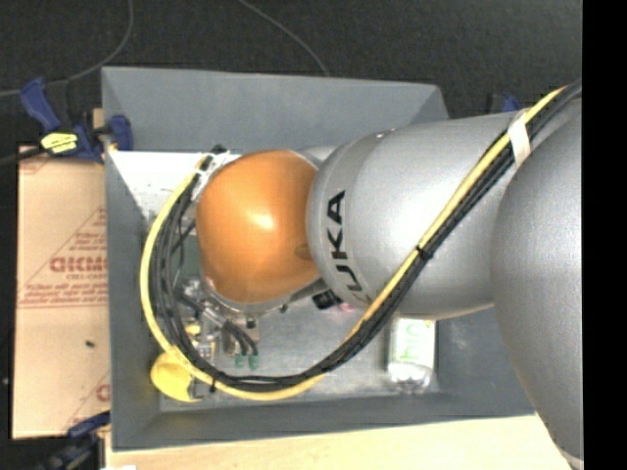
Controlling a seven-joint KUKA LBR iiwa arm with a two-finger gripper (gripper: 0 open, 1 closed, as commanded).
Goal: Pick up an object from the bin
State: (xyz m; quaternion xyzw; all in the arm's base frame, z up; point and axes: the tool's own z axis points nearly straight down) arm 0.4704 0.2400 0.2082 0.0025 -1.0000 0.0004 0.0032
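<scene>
My gripper (pixel 214 323) is low in the bin's front left part, and only some of its metal body shows under the orange cover. A yellow rounded thing (pixel 169 378) lies just in front of it in the front left corner, partly behind the cables. By the arm's edge, near the bin's middle, a small black and pink thing (pixel 327 302) peeks out. At the front right lies a white packet with green print (pixel 411 352), well apart from the gripper.
The big silver arm, its orange cover and a loop of yellow and black cables hide most of the bin's floor. The bin's left and front walls stand close to the gripper. Bare grey floor shows between the gripper and the white packet.
</scene>
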